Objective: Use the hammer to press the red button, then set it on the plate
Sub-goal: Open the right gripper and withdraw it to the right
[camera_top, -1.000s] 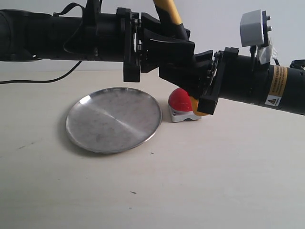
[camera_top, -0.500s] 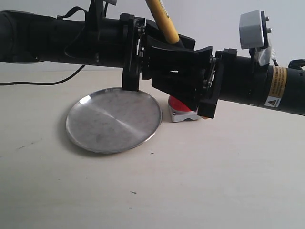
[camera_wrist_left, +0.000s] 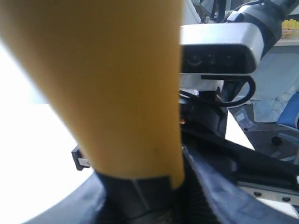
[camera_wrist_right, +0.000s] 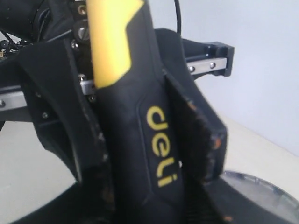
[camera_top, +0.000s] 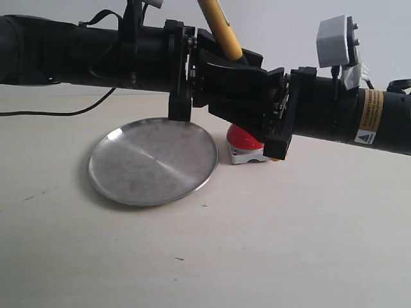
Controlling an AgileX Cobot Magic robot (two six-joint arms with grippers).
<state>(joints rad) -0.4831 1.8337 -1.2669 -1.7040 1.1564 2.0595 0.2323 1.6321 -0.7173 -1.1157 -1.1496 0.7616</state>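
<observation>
Moved: right gripper [camera_wrist_right: 145, 158] stayed put, covering button [camera_top: 241, 136] mid-frame.
Grip: it clamps hammer [camera_top: 221, 25]; left gripper [camera_top: 221, 80], can't tell.
Risk: tug-of-war, hammer slips.

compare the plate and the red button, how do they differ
The plate is wide, flat and dull silver; the red button is a small glossy red dome on a grey base. The plate lies in full view, while the red button is partly hidden in the exterior view. Both rest on the table, close side by side.
</observation>
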